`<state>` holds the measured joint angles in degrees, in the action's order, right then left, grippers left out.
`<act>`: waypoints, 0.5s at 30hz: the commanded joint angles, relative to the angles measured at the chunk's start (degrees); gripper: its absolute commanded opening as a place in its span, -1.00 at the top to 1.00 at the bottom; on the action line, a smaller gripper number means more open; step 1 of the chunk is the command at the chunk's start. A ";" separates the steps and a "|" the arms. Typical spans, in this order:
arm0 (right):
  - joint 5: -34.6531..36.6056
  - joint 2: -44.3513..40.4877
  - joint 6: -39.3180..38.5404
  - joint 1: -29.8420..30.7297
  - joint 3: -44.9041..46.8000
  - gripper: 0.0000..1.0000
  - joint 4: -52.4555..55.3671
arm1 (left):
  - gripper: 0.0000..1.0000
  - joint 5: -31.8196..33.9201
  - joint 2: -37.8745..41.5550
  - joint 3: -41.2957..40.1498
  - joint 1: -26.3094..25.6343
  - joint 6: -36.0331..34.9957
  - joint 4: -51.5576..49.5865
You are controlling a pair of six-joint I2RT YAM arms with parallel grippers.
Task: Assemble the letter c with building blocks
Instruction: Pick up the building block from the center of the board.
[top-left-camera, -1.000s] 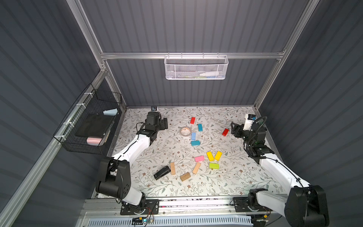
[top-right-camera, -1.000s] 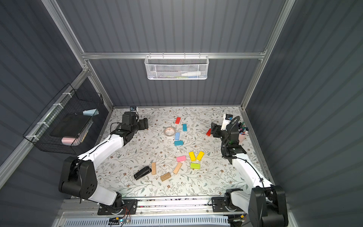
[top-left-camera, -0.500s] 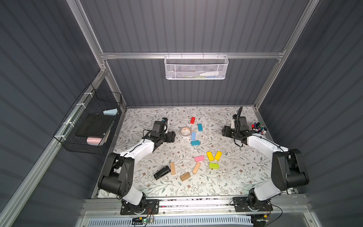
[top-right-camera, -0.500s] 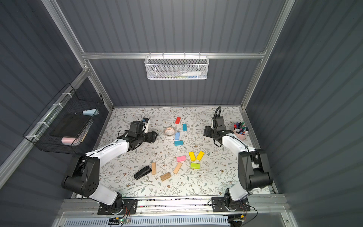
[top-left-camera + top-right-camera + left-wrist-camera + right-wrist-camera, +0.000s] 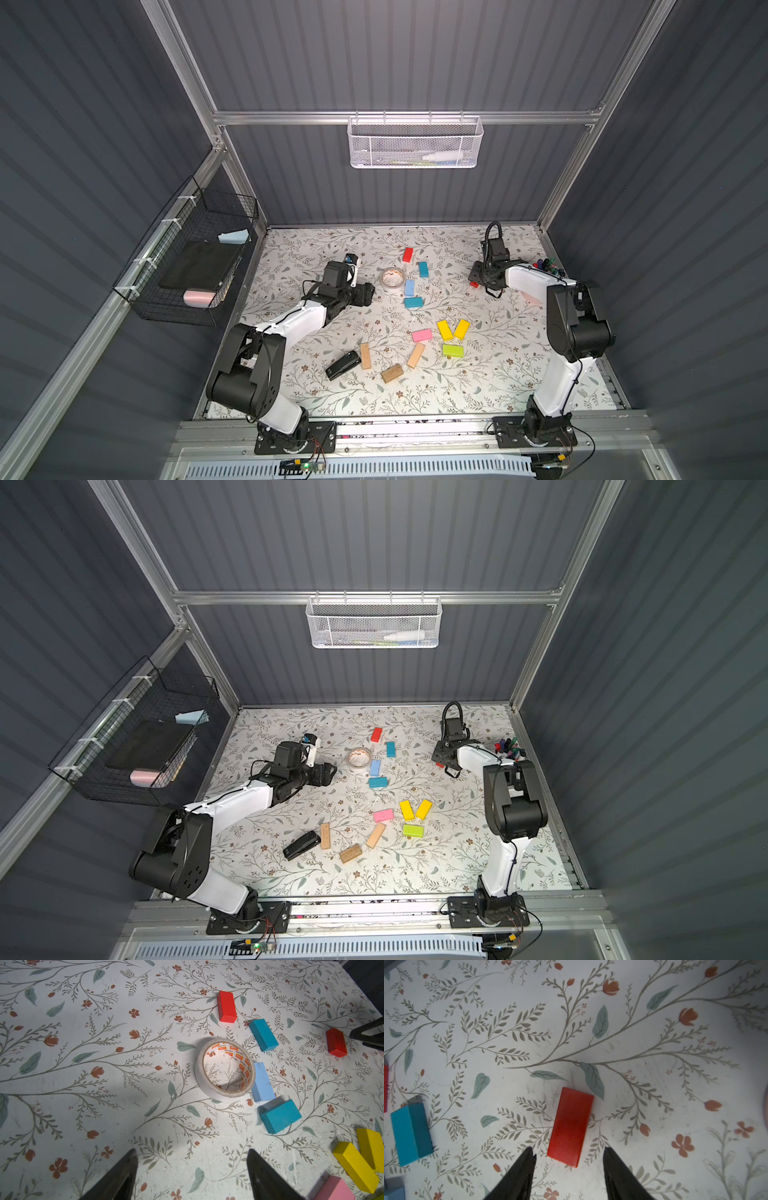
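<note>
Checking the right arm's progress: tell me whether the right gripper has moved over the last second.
Yes. In a top view the right gripper has shifted leftward, away from the markers, and its open jaws now flank the end of the red block.

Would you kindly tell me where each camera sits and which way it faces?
Top views: high above the front edge, looking down at the table, left arm and right arm visible.
Left wrist: on the left arm, facing the tape roll past the open left fingers.
Right wrist: on the right arm, looking down at a red block whose near end lies between the right fingers.
Shared: the left wrist view also shows that red block by the right fingers.
</note>
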<state>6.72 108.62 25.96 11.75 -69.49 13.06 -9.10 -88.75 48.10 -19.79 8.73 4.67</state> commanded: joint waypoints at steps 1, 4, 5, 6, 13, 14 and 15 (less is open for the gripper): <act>1.21 1.44 2.63 -0.72 -1.35 -0.12 1.19 | -0.61 -0.79 1.78 -1.01 -0.18 -0.73 0.96; 0.42 1.99 2.43 -1.15 -1.28 -0.12 0.49 | -0.61 -1.09 1.96 -1.13 -0.25 -0.56 1.02; 0.04 2.18 2.35 -1.36 -1.35 -0.11 0.32 | -0.61 -1.09 2.00 -1.28 -0.32 -0.56 1.06; -0.15 2.37 2.22 -1.59 -1.51 -0.10 0.22 | -0.62 -1.09 2.04 -1.44 -0.34 -0.48 1.28; -1.39 4.15 1.38 -1.95 -3.23 -0.09 -0.02 | -0.61 -0.58 2.35 -2.03 -0.53 -0.29 1.65; -1.74 4.54 1.28 -1.99 -3.65 -0.10 0.17 | -0.62 -0.54 2.44 -2.17 -0.68 -0.38 1.69; -1.84 4.78 1.14 -1.99 -3.98 -0.10 0.30 | -0.62 -0.48 2.44 -2.18 -0.69 -0.38 1.68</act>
<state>5.80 112.44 26.98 9.74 -71.70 13.28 -9.13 -88.16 46.83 -20.03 8.75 6.15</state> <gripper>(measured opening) 0.550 0.809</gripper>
